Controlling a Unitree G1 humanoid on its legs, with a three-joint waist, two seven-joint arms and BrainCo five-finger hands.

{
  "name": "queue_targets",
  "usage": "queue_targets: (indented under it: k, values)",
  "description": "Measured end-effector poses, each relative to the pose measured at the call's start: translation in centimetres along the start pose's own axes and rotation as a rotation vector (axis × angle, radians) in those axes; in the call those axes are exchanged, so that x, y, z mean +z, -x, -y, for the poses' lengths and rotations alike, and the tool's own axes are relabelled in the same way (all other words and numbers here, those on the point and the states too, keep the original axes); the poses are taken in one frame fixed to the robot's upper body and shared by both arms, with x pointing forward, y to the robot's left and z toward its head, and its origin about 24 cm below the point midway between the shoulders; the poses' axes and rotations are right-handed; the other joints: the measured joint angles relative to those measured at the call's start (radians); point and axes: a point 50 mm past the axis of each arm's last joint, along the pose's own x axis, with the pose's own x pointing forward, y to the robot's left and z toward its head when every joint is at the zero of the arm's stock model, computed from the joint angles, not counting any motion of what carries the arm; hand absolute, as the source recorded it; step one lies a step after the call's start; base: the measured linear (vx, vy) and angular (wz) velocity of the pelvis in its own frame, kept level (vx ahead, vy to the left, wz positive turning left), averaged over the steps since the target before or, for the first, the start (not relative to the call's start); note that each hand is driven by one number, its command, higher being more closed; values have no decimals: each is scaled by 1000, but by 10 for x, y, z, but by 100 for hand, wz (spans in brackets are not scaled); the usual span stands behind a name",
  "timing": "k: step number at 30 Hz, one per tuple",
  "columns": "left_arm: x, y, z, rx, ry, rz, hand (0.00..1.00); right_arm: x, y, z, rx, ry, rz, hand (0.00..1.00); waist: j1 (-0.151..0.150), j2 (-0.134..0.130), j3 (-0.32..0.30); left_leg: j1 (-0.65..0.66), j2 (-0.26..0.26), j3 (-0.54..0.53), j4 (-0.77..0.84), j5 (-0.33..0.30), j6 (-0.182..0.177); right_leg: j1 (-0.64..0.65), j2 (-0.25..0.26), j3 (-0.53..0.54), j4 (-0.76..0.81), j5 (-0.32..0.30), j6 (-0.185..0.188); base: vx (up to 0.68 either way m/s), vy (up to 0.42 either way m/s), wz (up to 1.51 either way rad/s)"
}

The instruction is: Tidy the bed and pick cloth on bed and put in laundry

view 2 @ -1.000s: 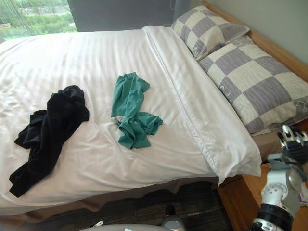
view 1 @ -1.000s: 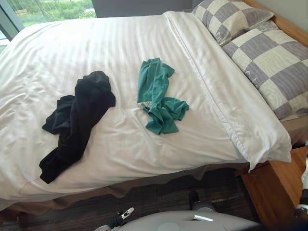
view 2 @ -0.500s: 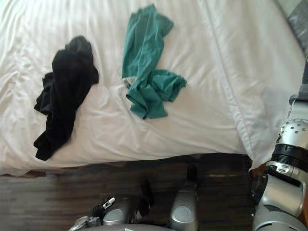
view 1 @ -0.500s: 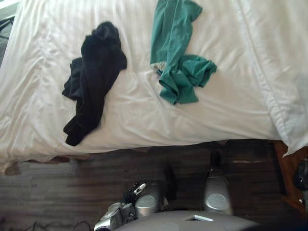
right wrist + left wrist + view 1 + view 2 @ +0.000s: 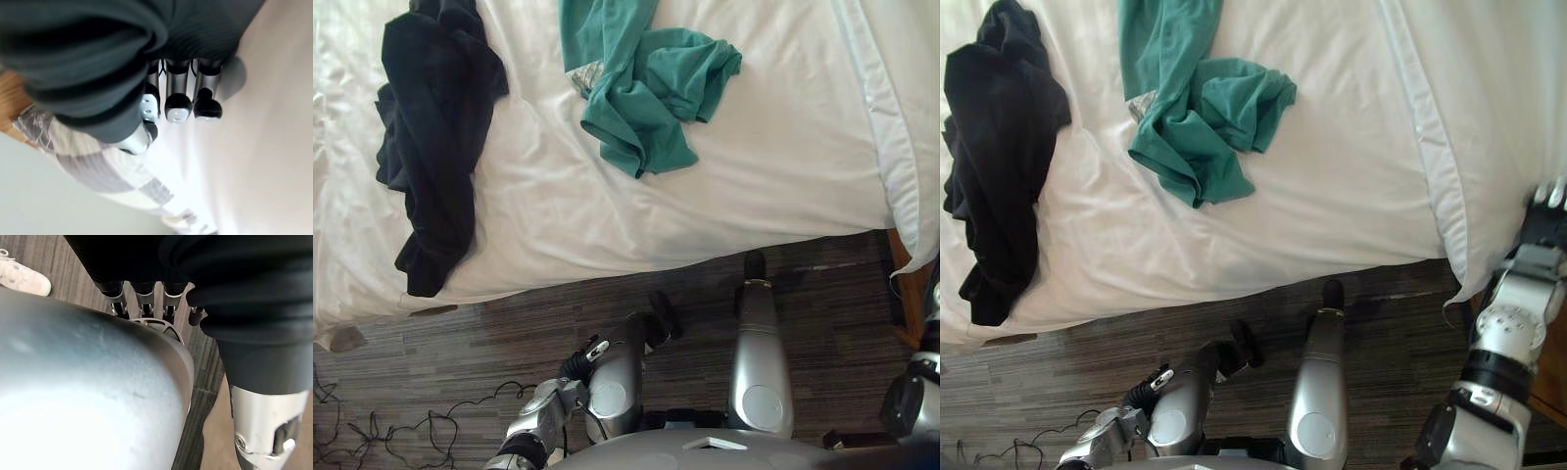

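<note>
Duvet white and rumpled, two pieces loose on it. Black cloth lies crumpled toward left, tail trailing down near mattress edge. Green cloth bunched to its right, apart from it, nothing touching either. Right hand up by duvet's right corner, fingers curled closed, empty, apparently hovering just off white cover. Checked pillow beyond it. Left hand hangs low over dark plank floor; fingers spread, empty.

Top edge sliced through the green cloth, clipped the black cloth too, and most of the bed ran out of view.
</note>
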Motion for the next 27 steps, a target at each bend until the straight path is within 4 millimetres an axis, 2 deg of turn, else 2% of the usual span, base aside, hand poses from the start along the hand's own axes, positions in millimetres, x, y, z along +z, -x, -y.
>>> queue_targets:
  k: [1,2,3,4,5,6,7,8,9,11,14,17,21,24,26,27]
  values:
    - [-1,1,-1,8,3,-6,0,-13,18,23,-86,26,-62,100,0,-4,-1,16,5,6,-12,-1,-2,14,6,0,-11,1,-1,-10,-18,-23]
    - [-2,1,-3,25,13,-15,0,-36,49,51,-202,53,-170,100,1,-7,-1,41,14,22,-23,-4,-3,37,15,-1,-28,5,-3,-10,-16,-27]
    - [-4,2,-4,41,35,-19,0,-54,83,73,-299,76,-271,0,1,-8,0,66,18,31,-41,-4,-3,60,22,-1,-46,9,-4,3,-21,-24]
    - [-6,2,-4,49,42,-22,0,-60,99,82,-340,86,-316,0,-3,-9,-1,78,19,34,-50,-3,-4,72,24,-2,-58,13,-4,33,-10,-24]
    - [-10,4,-6,72,65,-29,0,-68,136,98,-418,112,-396,0,-10,-10,-2,112,27,44,-72,0,-9,113,36,-5,-93,27,-4,32,-6,-16]
    - [-10,4,-6,78,69,-30,0,-67,142,101,-430,123,-408,0,-10,-10,-3,120,28,46,-77,0,-10,123,38,-6,-101,30,-4,46,8,-19]
    - [-14,7,-10,104,88,-40,0,-67,164,110,-474,164,-450,0,-10,-16,-17,141,32,51,-96,6,-17,155,42,-14,-132,42,-2,84,24,-2]
    - [-22,12,-16,139,97,-64,0,-66,185,118,-515,209,-499,0,-14,-36,-64,155,28,52,-124,20,-24,167,40,-25,-156,50,-2,117,21,3]
    - [-26,15,-20,157,104,-75,0,-65,194,121,-530,244,-527,0,-13,-49,-87,166,25,53,-143,32,-32,181,40,-31,-172,56,-2,156,6,18]
    - [-39,25,-31,220,101,-120,0,-67,220,134,-614,399,-629,0,-8,-91,-177,225,9,39,-245,88,-53,262,41,-70,-277,94,0,145,-16,25]
    - [-50,32,-38,266,83,-178,0,-75,238,141,-664,522,-746,0,8,-114,-254,294,-18,-4,-375,156,-61,374,41,-129,-420,148,3,106,-5,40]
    - [-55,32,-38,284,60,-219,0,-90,253,141,-629,632,-896,0,16,-112,-301,326,-24,-66,-417,184,-63,441,40,-186,-446,149,-1,45,-11,54]
    - [-55,30,-38,294,24,-248,0,-104,254,135,-542,687,-987,0,20,-112,-317,347,-25,-122,-435,195,-48,480,40,-230,-429,122,-9,-41,-25,44]
    - [-58,32,-40,315,30,-261,0,-118,251,131,-489,699,-1060,0,37,-117,-331,371,-25,-138,-473,223,-43,495,49,-248,-426,114,-17,-65,-27,14]
    - [-58,32,-40,318,31,-247,0,-122,251,131,-475,695,-1093,0,46,-118,-330,360,-18,-140,-422,197,-42,505,46,-248,-411,94,-12,-101,-20,7]
    - [-57,32,-40,318,27,-233,0,-123,252,131,-478,695,-1112,0,45,-118,-329,333,1,-144,-337,154,-44,515,43,-250,-394,79,-11,-125,14,13]
